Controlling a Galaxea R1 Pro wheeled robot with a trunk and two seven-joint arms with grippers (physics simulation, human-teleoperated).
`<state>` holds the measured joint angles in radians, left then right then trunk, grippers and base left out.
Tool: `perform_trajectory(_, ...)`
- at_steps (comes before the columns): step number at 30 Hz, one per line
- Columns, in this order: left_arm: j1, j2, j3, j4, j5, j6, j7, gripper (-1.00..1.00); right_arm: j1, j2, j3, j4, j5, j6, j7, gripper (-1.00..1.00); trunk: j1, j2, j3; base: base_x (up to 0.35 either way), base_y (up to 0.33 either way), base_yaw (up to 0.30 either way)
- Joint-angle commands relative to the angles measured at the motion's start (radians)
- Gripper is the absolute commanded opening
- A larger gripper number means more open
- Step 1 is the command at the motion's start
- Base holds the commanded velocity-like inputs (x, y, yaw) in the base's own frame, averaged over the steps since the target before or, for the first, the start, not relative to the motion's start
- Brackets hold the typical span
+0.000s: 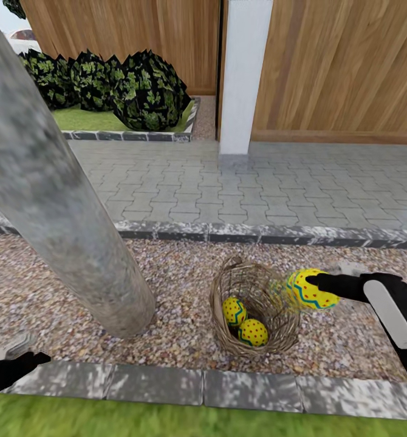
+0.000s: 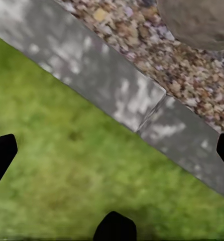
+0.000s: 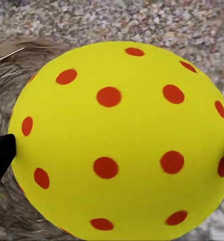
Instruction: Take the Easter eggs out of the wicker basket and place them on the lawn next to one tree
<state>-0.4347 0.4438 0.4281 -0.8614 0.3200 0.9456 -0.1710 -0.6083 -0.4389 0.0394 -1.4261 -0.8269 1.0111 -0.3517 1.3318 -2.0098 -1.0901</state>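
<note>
The wicker basket (image 1: 223, 290) stands on pebble gravel, right of the thick grey tree trunk (image 1: 58, 206). Two yellow Easter eggs (image 1: 234, 311) (image 1: 253, 332) with red dots lie inside it. My right gripper (image 1: 316, 284) is shut on the third egg (image 1: 307, 291), held just above the basket's right rim. In the right wrist view this egg (image 3: 117, 135) sits between the black fingertips (image 3: 1, 155), with basket weave (image 3: 11, 65) behind it. My left gripper (image 1: 27, 362) hangs open over the stone kerb at the lower left; its wrist view shows the lawn (image 2: 67, 175) between wide-apart fingertips (image 2: 1, 155).
A grey stone kerb (image 1: 161, 385) separates the gravel strip (image 1: 185, 273) from the lawn (image 1: 167, 422) along the near edge. Beyond the gravel lie a second kerb, grey paving (image 1: 258, 176), a white post (image 1: 243, 73), a wooden fence and dark shrubs (image 1: 124, 85).
</note>
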Motion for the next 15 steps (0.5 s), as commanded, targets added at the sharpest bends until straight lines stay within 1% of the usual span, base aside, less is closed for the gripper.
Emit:
perform_trajectory(1, -0.001, 0.000, 0.002, 0.007, -0.009, -0.005, -0.010, 1.00, 0.010, -0.008, -0.009, 0.002, -0.011, 0.000, -0.036, -1.00, -0.004, 0.007, 0.002, 0.000, 0.000, 0.000)
perform_trajectory(3, -0.001, -0.002, 0.002, 0.014, -0.009, -0.014, -0.010, 1.00, 0.044, -0.015, -0.044, 0.006, -0.001, 0.000, -0.120, -1.00, -0.012, 0.021, 0.009, 0.000, 0.000, 0.000)
perform_trajectory(5, -0.001, -0.002, 0.001, 0.026, -0.009, -0.016, -0.010, 1.00, 0.074, -0.016, -0.069, 0.008, 0.000, 0.000, -0.186, -1.00, -0.019, 0.035, 0.015, 0.000, 0.000, 0.000)
perform_trajectory(6, -0.001, -0.002, 0.000, 0.032, -0.009, -0.016, -0.010, 1.00, 0.084, -0.016, -0.075, 0.015, 0.000, 0.000, -0.205, -1.00, -0.023, 0.042, 0.018, 0.000, 0.000, 0.000)
perform_trajectory(8, -0.001, -0.001, -0.008, 0.046, -0.009, -0.016, -0.011, 1.00, 0.106, -0.017, -0.086, 0.062, 0.001, -0.001, -0.226, -1.00, -0.031, 0.056, 0.024, 0.000, 0.000, 0.000)
perform_trajectory(10, -0.001, -0.001, -0.037, 0.066, -0.009, -0.018, -0.010, 1.00, 0.114, -0.016, -0.088, 0.170, 0.001, -0.008, -0.229, -1.00, -0.039, 0.070, 0.031, 0.000, 0.000, 0.000)
perform_trajectory(11, -0.001, -0.001, -0.050, 0.118, -0.009, -0.072, -0.011, 1.00, 0.115, -0.015, -0.088, 0.302, 0.003, -0.021, -0.222, -1.00, -0.042, 0.077, 0.034, 0.000, 0.000, 0.000)
perform_trajectory(12, -0.001, -0.001, -0.054, 0.143, -0.009, -0.094, -0.011, 1.00, 0.116, -0.014, -0.087, 0.349, 0.003, -0.026, -0.218, -1.00, -0.046, 0.084, 0.037, 0.000, 0.000, 0.000)
perform_trajectory(13, -0.001, -0.001, -0.066, 0.210, -0.010, -0.137, -0.012, 1.00, 0.116, -0.011, -0.056, 0.536, 0.071, -0.115, -0.151, -1.00, -0.050, 0.091, 0.040, 0.000, 0.000, 0.000)
perform_trajectory(14, -0.001, -0.002, -0.076, 0.250, -0.010, -0.169, -0.012, 1.00, 0.116, -0.008, -0.013, 0.626, 0.156, -0.198, -0.088, -1.00, -0.054, 0.098, 0.043, 0.000, 0.000, 0.000)
perform_trajectory(15, -0.001, -0.002, -0.115, 0.290, -0.009, -0.221, -0.012, 1.00, 0.116, -0.007, 0.030, 0.806, 0.264, -0.351, 0.032, -1.00, -0.058, 0.105, 0.046, 0.000, 0.000, 0.000)
